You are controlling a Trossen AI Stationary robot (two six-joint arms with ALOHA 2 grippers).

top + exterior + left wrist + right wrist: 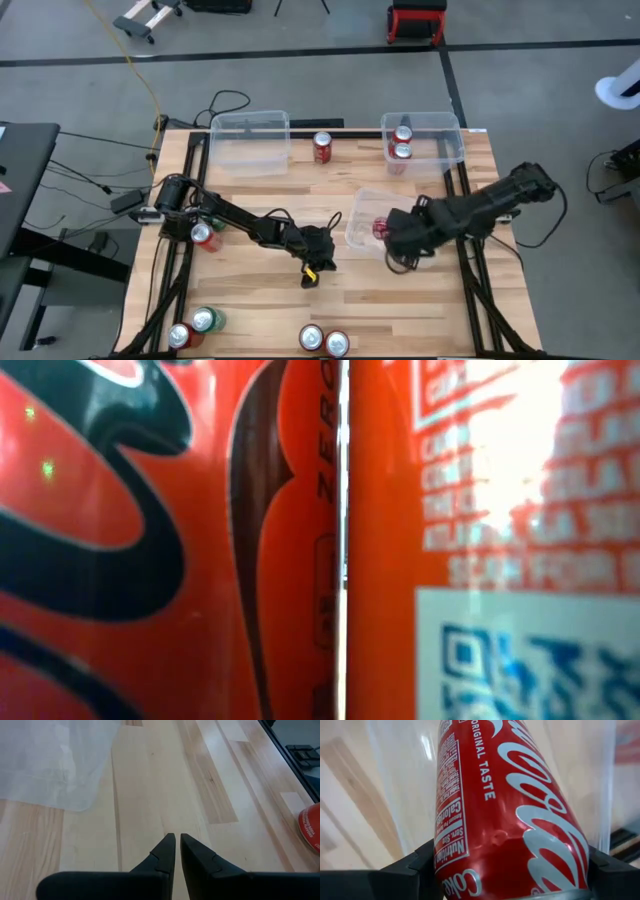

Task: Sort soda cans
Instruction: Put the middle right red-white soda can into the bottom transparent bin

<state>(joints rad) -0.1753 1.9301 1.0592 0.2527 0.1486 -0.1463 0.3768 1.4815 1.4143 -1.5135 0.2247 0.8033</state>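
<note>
Surface (340, 300): wooden | clear bin (362, 228): tilted, directly ahead of right tool | right tool (385, 232): clamped on red soda can (505, 810), which sits at bin mouth; judged best lowered fully inside before release | left tool (177, 851): fingers together, empty, beside it.

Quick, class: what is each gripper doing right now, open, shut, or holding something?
Left gripper: shut, holding nothing, over bare table.
Right gripper: closed on a red can, at a clear bin.
</note>
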